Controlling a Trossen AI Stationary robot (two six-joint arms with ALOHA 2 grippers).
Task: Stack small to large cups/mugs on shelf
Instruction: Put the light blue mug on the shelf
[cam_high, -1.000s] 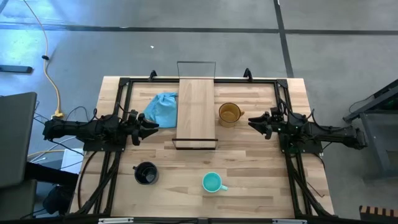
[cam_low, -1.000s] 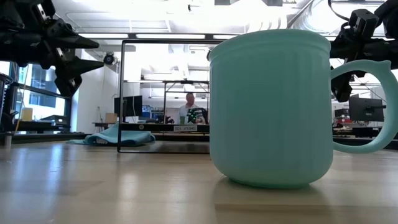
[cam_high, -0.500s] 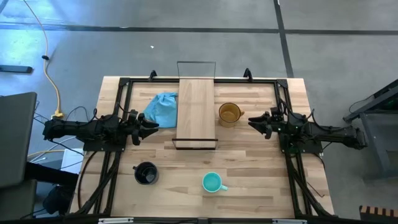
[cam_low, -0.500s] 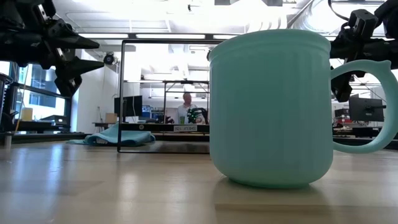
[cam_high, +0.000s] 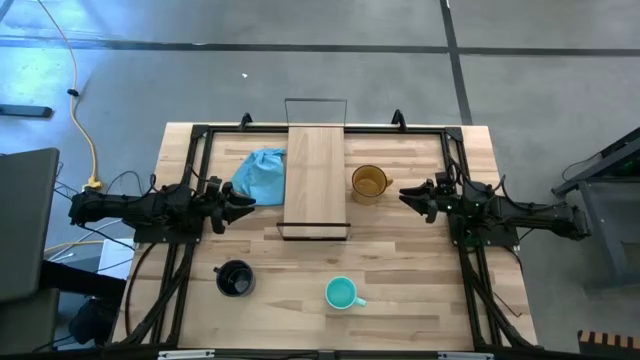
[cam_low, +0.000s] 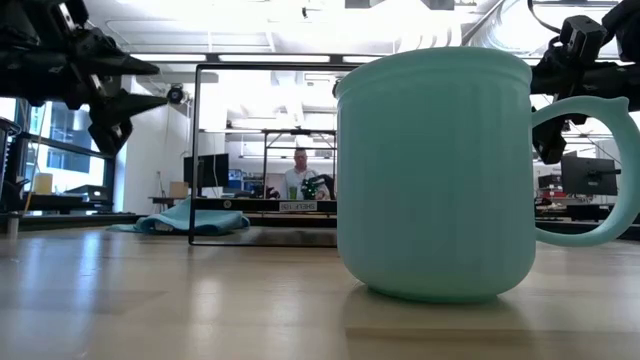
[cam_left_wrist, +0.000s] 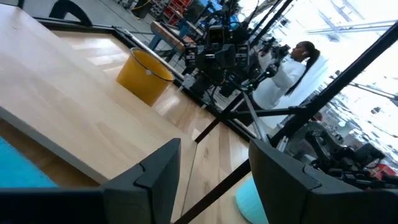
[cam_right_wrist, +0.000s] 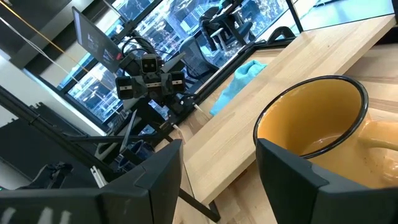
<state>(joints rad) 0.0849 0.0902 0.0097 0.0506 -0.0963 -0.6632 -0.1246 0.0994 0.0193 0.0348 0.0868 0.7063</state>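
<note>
Grey concrete floor all round; pale, grained wooden tabletop (cam_high: 400, 250) with a black frame along its edges. Beyond it, at table height, a bright workshop with a person (cam_low: 300, 172) far off at a bench.

Lying flat along the middle of the table toward the far side: the shelf (cam_high: 315, 177), a narrow light-wood plank, thin black wire loops at both ends, nothing on it. Just beside its right edge, the amber-orange mug (cam_high: 369, 182), upright, glossy yellow inside with a dark rim, apparently empty, handle toward the right arm. Near the front edge, the teal mug (cam_high: 341, 294), upright, smooth matte glaze with faint vertical ribbing, rounded base, empty as seen from above. To its left, well apart, the black mug (cam_high: 234, 279), upright, interior too dark to read. Against the shelf's left edge, a crumpled light blue cloth (cam_high: 261, 174).

Left gripper (cam_high: 245, 203) above the table just by the cloth, fingers spread, holding nothing. Right gripper (cam_high: 407, 195) near the amber-orange mug, facing it, fingers likewise spread and empty.
</note>
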